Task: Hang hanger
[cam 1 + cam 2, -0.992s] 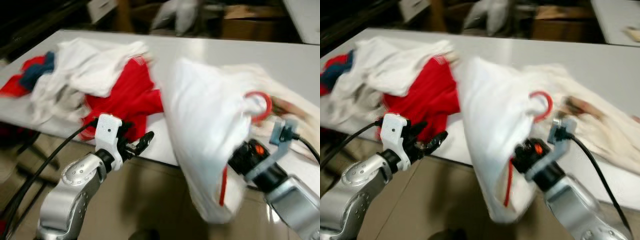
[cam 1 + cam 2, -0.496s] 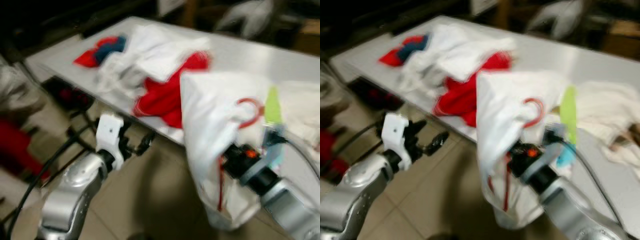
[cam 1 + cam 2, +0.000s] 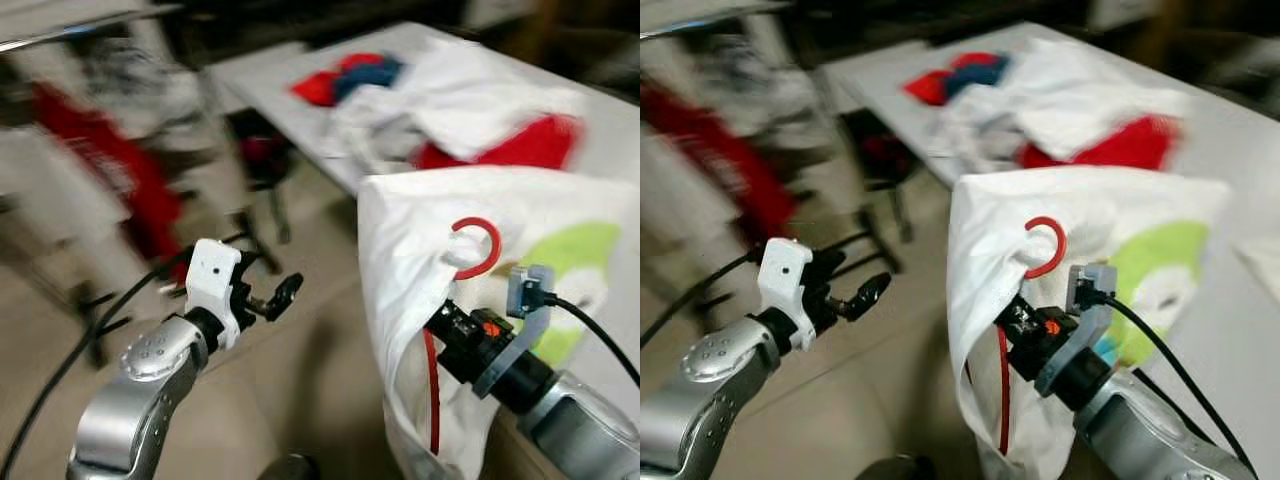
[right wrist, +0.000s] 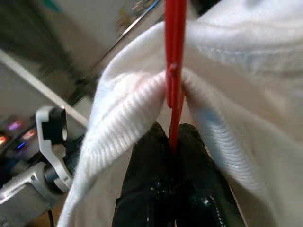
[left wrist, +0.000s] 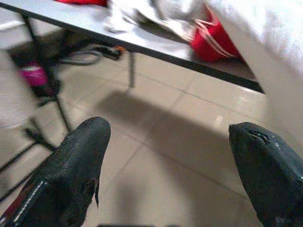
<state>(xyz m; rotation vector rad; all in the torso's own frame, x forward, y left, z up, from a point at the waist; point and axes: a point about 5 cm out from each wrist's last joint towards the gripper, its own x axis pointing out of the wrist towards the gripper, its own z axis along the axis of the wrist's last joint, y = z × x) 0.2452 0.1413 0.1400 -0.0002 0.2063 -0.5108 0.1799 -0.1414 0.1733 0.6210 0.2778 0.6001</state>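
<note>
Currently the right gripper (image 4: pixel 173 151) is pinched on the red hanger (image 3: pixel 1044 245), which carries a white T-shirt (image 3: pixel 420 270) with a green print, held up in front of the robot, above the floor. Left gripper (image 3: pixel 272 296) hovers over the tiled floor (image 5: pixel 180 156), fingers spread apart, holding nothing. Behind, a grey table (image 3: pixel 1230 130) bears a heap of red and white clothes (image 3: pixel 1080 95).

Both arms were silver and rounded. The left gripper (image 3: pixel 262 292) wore a white bracket, the right gripper (image 4: pixel 171 158) a grey-blue one; black cables trailed.
</note>
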